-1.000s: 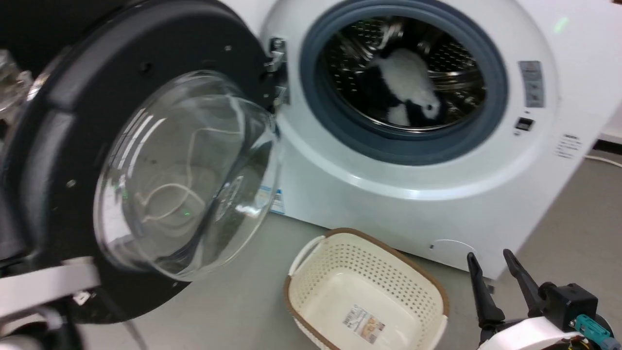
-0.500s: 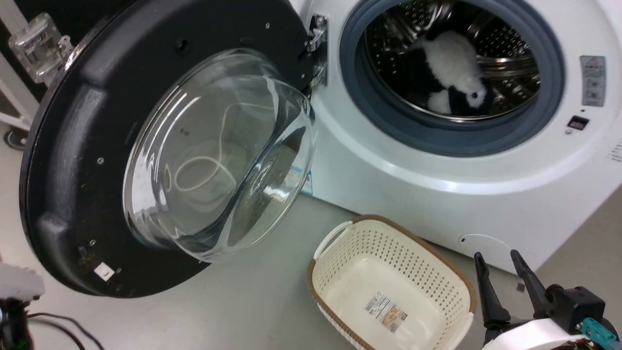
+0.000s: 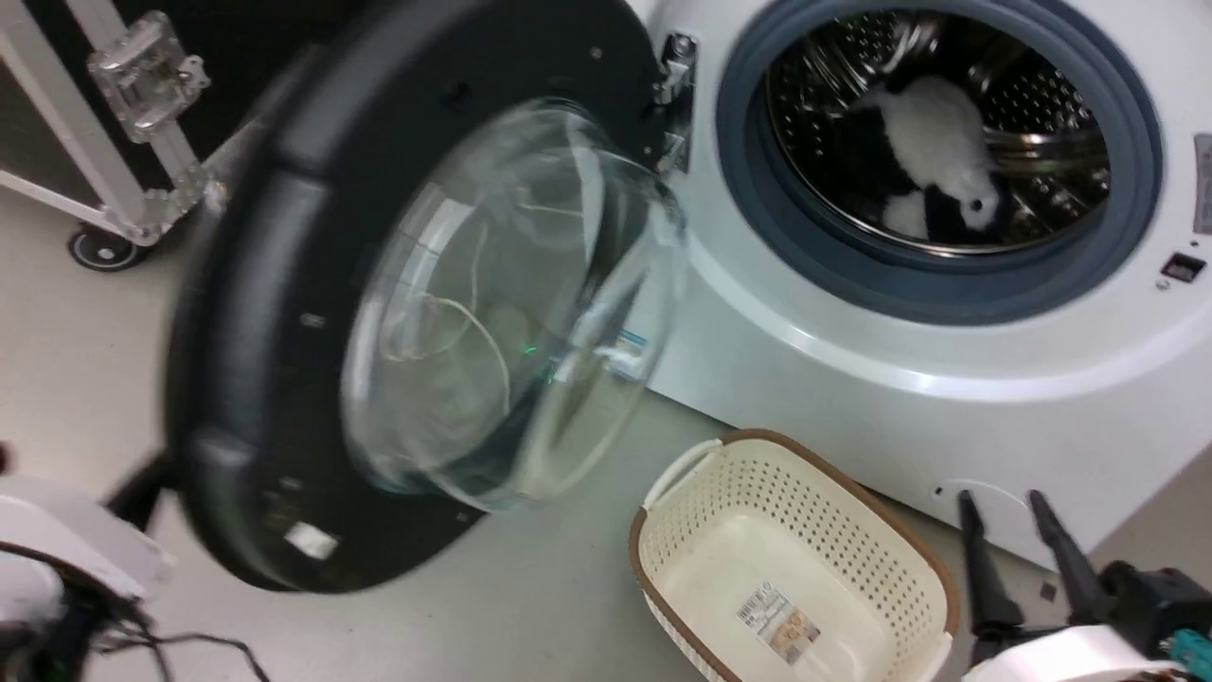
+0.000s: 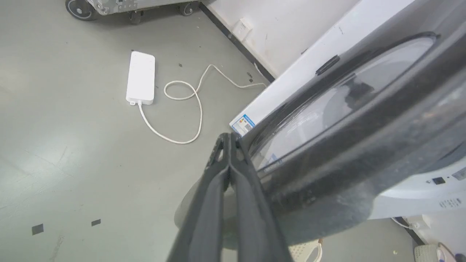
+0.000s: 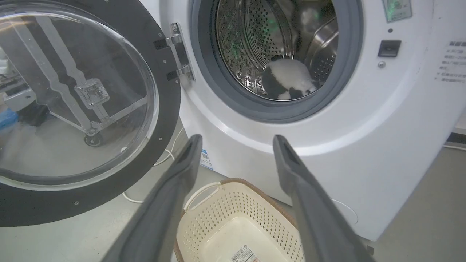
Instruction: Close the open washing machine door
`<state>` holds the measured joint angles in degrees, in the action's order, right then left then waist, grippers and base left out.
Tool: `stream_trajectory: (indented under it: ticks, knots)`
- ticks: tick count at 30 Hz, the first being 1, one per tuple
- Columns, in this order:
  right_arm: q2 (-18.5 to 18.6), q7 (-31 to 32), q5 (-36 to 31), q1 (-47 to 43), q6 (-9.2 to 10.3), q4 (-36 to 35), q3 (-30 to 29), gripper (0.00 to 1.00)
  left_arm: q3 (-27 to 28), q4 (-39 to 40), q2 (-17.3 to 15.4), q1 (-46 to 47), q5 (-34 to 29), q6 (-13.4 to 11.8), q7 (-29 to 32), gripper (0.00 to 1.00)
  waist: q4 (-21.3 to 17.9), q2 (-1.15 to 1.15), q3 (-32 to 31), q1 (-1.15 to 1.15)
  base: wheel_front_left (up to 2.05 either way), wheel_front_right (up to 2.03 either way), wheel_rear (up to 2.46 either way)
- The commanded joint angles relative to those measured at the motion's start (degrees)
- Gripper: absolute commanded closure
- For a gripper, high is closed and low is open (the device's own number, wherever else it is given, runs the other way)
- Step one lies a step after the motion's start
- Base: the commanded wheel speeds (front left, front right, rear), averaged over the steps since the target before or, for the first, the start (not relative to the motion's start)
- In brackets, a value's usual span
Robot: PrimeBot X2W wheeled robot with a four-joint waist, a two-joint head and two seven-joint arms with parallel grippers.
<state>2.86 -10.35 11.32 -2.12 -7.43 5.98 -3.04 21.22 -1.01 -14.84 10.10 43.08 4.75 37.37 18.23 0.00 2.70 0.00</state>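
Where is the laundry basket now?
Head view, lower centre-right: the basket sits on the floor in front of the washing machine, right of the open door.

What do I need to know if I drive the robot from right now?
Left claw: shut, empty, lying along the door's outer side; I can't tell if it touches.
Right claw: open, empty, low near the basket.
Door: open, hinged at the washer's left side in the head view. A black-and-white soft toy lies in the drum.
Done: door not shut yet.
Left: push the door round until it latches.
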Motion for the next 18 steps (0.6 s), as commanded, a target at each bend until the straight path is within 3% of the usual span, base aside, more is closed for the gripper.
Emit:
stream_trajectory:
  ticks: [1,12,18]
  knots:
    - [0.0,-0.7,0.6,0.2,-0.04,0.3,-1.3,0.0,-2.5,3.1,0.7,-2.0,1.7,0.7,3.0,1.0,1.0,0.0,-0.8,0.0,0.0,0.0,0.0]
    - [0.0,-2.0,1.8,0.5,-0.05,0.9,-6.3,0.0,-23.1,22.0,3.7,-10.6,5.0,1.3,18.1,1.0,3.4,0.0,-3.5,0.0,0.0,0.0,0.0]
    - [0.0,-2.7,3.0,0.5,-0.05,1.7,-6.2,0.0,-34.9,25.4,2.2,-7.5,5.6,1.7,17.2,1.0,1.1,0.0,-3.5,0.0,0.0,0.0,0.0]
